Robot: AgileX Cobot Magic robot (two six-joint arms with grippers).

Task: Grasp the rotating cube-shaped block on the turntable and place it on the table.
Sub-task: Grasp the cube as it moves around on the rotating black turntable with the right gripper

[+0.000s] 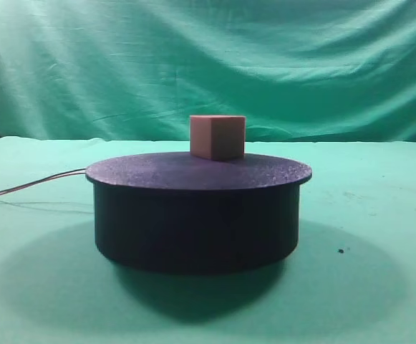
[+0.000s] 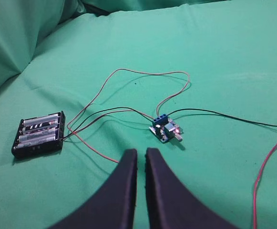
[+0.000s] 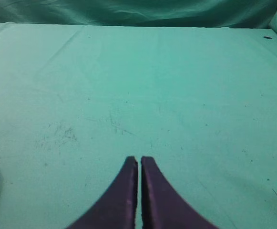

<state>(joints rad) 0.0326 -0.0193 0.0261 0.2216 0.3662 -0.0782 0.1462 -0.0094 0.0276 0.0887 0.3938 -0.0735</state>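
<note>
Exterior high view: the cube-shaped block (image 1: 218,137) sits on the turntable (image 1: 198,215), resting on the far part of the top disc, just right of the frame's centre, one vertical edge turned toward the camera. The turntable stands on the table (image 1: 379,287) at mid-frame. Thin wires (image 1: 32,186) run from its left side to the left edge of the frame. Neither of my claws appears in this view.

Left wrist view: my left gripper (image 2: 141,153) rises from the bottom centre, its two dark fingers drawn together with only a thin slit between them and nothing held. It hangs over green cloth. Beyond the tips, a small blue circuit board (image 2: 165,130) lies right of centre. A black battery holder (image 2: 38,134) lies at left. Red and black wires join the two.

Right wrist view: my right gripper (image 3: 139,161) enters at bottom centre, fingers pressed together, empty, over bare cloth.
</note>
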